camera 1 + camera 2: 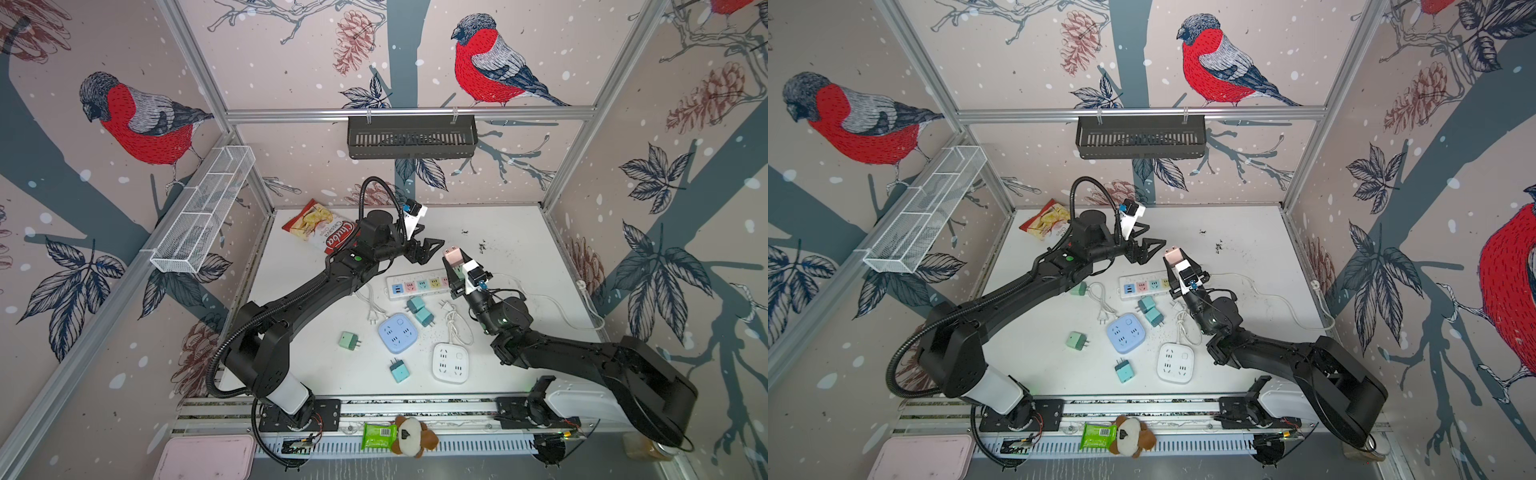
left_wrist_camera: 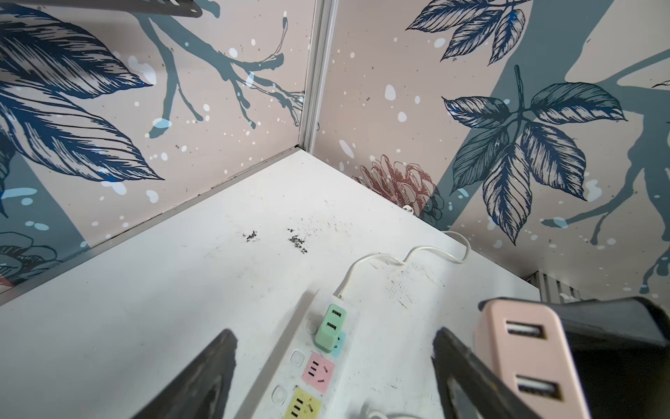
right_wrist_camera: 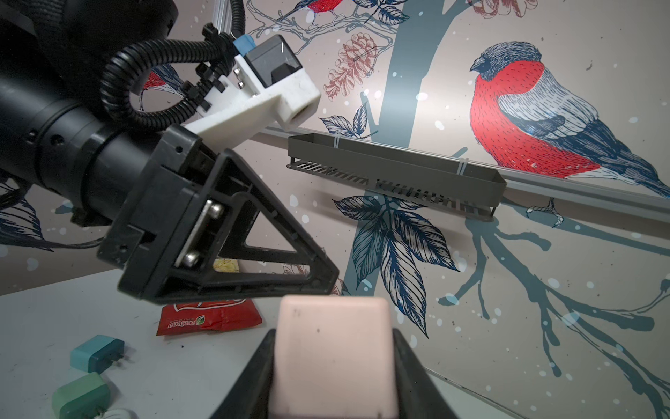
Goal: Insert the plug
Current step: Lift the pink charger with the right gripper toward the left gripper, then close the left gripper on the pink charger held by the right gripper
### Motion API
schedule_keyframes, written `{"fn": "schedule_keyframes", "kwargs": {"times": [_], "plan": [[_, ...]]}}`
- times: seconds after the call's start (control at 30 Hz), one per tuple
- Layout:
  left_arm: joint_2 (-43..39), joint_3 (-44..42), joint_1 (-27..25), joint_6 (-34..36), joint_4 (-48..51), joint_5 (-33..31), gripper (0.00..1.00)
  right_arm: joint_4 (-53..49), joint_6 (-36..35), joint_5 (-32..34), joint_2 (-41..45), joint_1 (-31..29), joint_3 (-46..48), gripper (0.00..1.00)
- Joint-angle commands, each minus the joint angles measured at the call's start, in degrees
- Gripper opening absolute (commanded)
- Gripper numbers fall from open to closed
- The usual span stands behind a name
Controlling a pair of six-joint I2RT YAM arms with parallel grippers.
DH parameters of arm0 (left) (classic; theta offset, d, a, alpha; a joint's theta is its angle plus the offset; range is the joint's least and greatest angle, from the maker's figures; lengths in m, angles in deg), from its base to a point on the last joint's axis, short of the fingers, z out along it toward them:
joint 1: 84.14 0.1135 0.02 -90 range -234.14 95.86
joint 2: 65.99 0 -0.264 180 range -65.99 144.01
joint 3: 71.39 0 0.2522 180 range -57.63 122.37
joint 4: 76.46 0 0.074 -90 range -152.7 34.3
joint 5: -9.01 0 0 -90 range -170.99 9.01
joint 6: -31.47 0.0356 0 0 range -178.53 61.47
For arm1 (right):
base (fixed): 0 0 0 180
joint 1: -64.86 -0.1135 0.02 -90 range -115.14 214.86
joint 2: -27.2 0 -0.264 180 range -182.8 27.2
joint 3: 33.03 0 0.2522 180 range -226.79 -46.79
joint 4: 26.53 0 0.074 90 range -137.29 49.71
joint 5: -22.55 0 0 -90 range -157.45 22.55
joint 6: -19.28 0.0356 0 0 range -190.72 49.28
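While the right gripper is clamped on the pink plug, the plug hangs clear of the table, right of centre in both top views, over the right-hand end of the power strip. The left gripper stands wide and empty just up-left of the plug, close to it but apart.

What I care about is that the strip lies below and slightly left of the plug in a top view, its long axis running left to right across the frame. In the left wrist view a green plug fills one socket, and the pink socket and yellow socket beside it are free.

The plug's USB face points toward the left gripper, and I cannot see its prongs. I judge the right arm the nearer to the strip, and the prongs must face down before I lower.
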State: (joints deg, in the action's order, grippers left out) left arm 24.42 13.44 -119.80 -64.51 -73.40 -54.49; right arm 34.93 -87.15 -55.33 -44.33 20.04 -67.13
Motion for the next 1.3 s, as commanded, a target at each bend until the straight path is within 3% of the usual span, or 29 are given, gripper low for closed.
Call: {"fn": "schedule_keyframes", "kwargs": {"times": [0.0,0.27,0.37,0.7,1.0,1.27], "plan": [[-0.9,-0.4,0.0,-1.0,-1.5,3.3,0.85,3.7,-0.8,0.5,0.0,0.0,-0.5,0.0],[-3.8,-4.0,0.0,-3.4,-6.4,4.2,0.86,5.1,-0.9,1.5,-1.8,0.1,-0.2,0.0],[-4.1,-4.3,-0.1,-3.3,-7.4,7.5,0.86,4.7,-1.0,1.2,-2.2,0.0,-0.6,0.0],[-0.7,0.4,-2.4,0.4,-0.7,9.4,0.82,5.6,-1.1,0.2,-1.1,0.0,-0.9,0.0],[0.8,3.0,-4.7,3.7,3.2,9.6,0.64,5.4,-2.4,0.1,-2.1,0.0,-2.2,0.0],[1.9,4.4,-4.7,4.7,4.8,13.3,0.26,5.0,-2.1,-0.5,-2.3,-0.1,-2.7,0.0]]}}
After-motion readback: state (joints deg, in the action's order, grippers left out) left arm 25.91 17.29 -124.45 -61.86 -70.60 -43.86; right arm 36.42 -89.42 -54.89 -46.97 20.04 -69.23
